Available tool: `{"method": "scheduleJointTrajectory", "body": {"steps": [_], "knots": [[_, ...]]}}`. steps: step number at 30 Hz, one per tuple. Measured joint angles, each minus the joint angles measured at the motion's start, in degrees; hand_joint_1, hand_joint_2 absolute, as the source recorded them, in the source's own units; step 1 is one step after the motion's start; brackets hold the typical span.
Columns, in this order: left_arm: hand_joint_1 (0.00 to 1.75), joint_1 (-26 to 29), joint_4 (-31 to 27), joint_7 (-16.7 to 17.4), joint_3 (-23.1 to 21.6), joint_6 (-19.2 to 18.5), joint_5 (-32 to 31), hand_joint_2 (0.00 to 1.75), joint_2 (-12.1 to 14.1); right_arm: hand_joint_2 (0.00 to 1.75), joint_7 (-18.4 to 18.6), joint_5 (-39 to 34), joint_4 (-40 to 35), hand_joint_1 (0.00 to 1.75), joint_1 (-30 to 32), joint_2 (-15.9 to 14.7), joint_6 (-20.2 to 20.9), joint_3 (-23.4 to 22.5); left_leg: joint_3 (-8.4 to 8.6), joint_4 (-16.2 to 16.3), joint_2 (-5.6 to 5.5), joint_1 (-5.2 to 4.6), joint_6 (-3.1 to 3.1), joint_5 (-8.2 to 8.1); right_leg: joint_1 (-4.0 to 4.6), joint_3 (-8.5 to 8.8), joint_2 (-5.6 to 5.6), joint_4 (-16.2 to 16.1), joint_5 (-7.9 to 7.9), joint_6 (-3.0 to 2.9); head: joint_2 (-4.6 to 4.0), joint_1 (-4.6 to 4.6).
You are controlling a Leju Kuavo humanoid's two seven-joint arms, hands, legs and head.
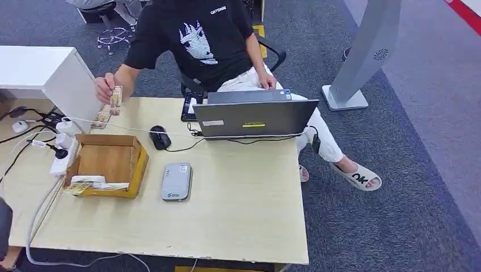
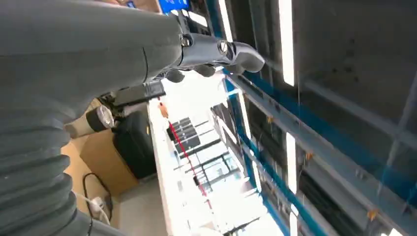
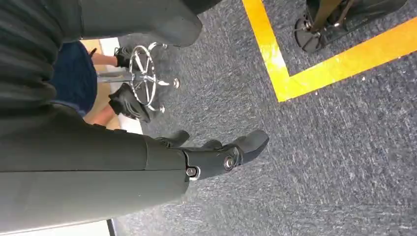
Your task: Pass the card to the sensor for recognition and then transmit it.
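Note:
A person seated behind the table holds a card [image 1: 116, 97] upright over the far left corner, and another card [image 1: 102, 118] lies just below it on the tabletop. The grey flat sensor [image 1: 176, 181] lies in the middle of the table, right of an open cardboard box [image 1: 139, 168] with more cards [image 1: 77, 187] at its near end. My left hand [image 2: 206, 59] points up at the ceiling with nothing in it. My right hand [image 3: 216, 152] hangs over grey carpet, its fingers loose and holding nothing.
A laptop [image 1: 255, 116] stands at the table's far side with a black mouse [image 1: 160, 137] to its left. A power strip with plugs [image 1: 61, 160] and cables lies along the left edge. A white cabinet [image 1: 39, 71] stands at the far left. Yellow floor tape [image 3: 275, 64] crosses the carpet.

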Motion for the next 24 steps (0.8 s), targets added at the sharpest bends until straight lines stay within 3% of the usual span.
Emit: {"method": "scheduleJointTrajectory", "body": {"steps": [6,10,12,16,24], "knots": [[0.0,-1.7,2.3,0.6,0.0,-0.6,-0.7,1.75,1.2,1.75,0.0,0.0,0.0,0.0,0.1,0.0,0.0,-0.1,0.03,0.0,0.05,0.0,-0.03,0.02,0.0,-0.02,0.1,0.0,0.01,-0.01,0.0,0.02],[0.0,-4.8,5.9,7.0,0.1,-4.1,-2.8,1.75,3.0,1.75,0.0,0.9,0.0,0.0,0.1,0.0,0.1,-0.1,0.0,0.0,-0.04,-0.01,-0.03,0.03,0.0,-0.03,-0.01,0.0,0.0,0.01,0.0,0.04],[0.0,-8.3,10.9,9.6,0.9,-4.5,-4.2,1.75,5.2,1.75,0.3,1.7,0.0,0.0,-0.1,0.0,0.3,-0.1,0.0,0.0,-0.03,0.04,-0.11,0.08,0.0,-0.02,0.0,0.0,0.02,-0.02,0.0,0.0],[0.0,-14.9,21.3,11.7,3.0,-4.5,-6.7,1.75,9.4,1.75,1.0,3.0,0.0,0.0,-0.2,-0.2,1.0,-0.1,0.02,0.0,-0.03,0.06,-0.14,0.18,0.01,-0.03,0.02,0.1,0.06,-0.08,0.0,0.02],[0.0,-22.3,37.3,11.8,5.0,-2.8,-11.2,1.75,14.3,1.75,1.6,4.5,0.0,0.0,-0.2,-0.6,2.3,-0.1,-0.03,0.0,-0.02,0.04,-0.13,0.25,0.02,-0.04,0.04,0.1,0.08,-0.09,0.0,0.02]]}}
